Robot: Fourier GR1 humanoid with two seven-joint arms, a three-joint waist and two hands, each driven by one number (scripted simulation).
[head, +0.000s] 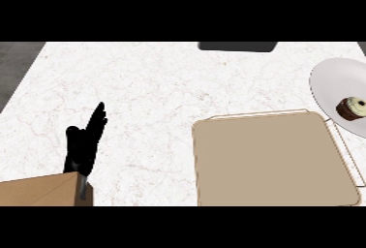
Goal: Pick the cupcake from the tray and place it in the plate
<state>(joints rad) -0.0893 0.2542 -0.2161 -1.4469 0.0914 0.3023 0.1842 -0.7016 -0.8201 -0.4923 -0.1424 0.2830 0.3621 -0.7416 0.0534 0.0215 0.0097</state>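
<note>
The cupcake (352, 108) already sits on the plate (330, 80) at far right, just beyond the tray (275, 160), well apart from the left hand (84, 145) resting open at lower left, fingers straight; the right hand, seemingly nearer, is out of view

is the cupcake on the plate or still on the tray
On the plate. The cupcake sits upright on the plate, near its lower edge; the tray holds nothing.

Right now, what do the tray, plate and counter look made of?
Tray: flat matte tan, possibly wood or plastic; thin raised rim, no shine.
Plate: smooth pale grey-white, looks ceramic, holds the cupcake.
Counter: white with faint veins, marble-like stone.
</note>
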